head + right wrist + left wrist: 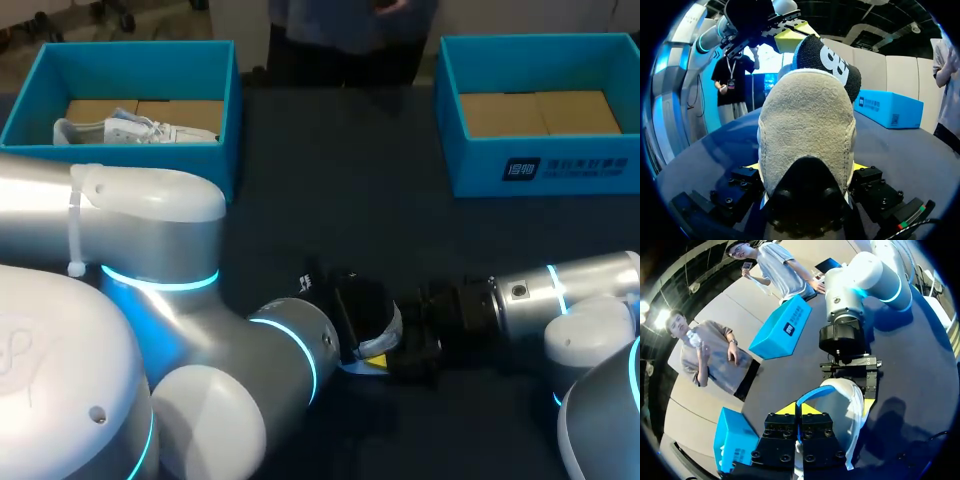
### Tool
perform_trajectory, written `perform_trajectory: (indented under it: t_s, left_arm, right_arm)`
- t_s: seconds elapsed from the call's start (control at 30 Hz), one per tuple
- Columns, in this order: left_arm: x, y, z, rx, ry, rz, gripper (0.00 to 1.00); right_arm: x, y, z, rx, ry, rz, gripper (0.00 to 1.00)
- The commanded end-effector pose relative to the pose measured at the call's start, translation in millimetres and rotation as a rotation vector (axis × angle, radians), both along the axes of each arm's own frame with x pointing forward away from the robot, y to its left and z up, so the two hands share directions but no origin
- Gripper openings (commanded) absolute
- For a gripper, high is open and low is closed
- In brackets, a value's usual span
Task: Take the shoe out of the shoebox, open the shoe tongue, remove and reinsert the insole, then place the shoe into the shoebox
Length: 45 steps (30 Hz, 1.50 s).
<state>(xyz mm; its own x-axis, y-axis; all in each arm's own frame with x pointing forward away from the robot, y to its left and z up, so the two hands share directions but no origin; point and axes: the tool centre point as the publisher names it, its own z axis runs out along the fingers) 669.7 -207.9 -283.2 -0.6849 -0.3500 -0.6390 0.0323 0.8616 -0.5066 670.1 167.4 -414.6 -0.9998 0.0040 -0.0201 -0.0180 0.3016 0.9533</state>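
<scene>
A white shoe (385, 330) with a beige suede heel (805, 130) is held just above the table's front middle. My right gripper (410, 345) (807, 167) comes in from the right and is shut on the shoe's sides at the heel. A black insole (827, 60) with white print and a blue underside (815, 392) sticks up out of the shoe. My left gripper (800, 409) (350, 325) is shut on the insole's edge, with its yellow tips (790, 37) pressed together. A second white shoe (130, 130) lies in the left blue shoebox (225, 150).
The right blue shoebox (540, 165) stands at the back right with only a cardboard floor showing. Dark table surface lies between the two boxes and ahead of the grippers. My left arm's big elbow fills the front left.
</scene>
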Motion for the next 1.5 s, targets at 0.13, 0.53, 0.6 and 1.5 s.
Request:
perform_trajectory:
  t_s: [0.13, 0.53, 0.6, 1.5]
  left_arm:
    - [-20.0, 11, 12, -0.051, -0.047, 0.058, 0.00]
    - [-23.4, 12, 15, -0.111, -0.037, 0.089, 0.00]
    - [-24.9, 12, 14, -0.121, -0.036, 0.091, 0.00]
    - [-24.1, 10, 23, -0.172, -0.012, 0.123, 0.00]
  right_arm:
    - [-0.8, 1, 1, -0.004, -0.001, -0.002, 0.00]
    - [-0.8, 1, 1, -0.004, -0.001, -0.002, 0.00]
    - [-0.8, 1, 1, -0.004, -0.001, -0.002, 0.00]
    - [-0.8, 1, 1, -0.004, -0.001, -0.002, 0.00]
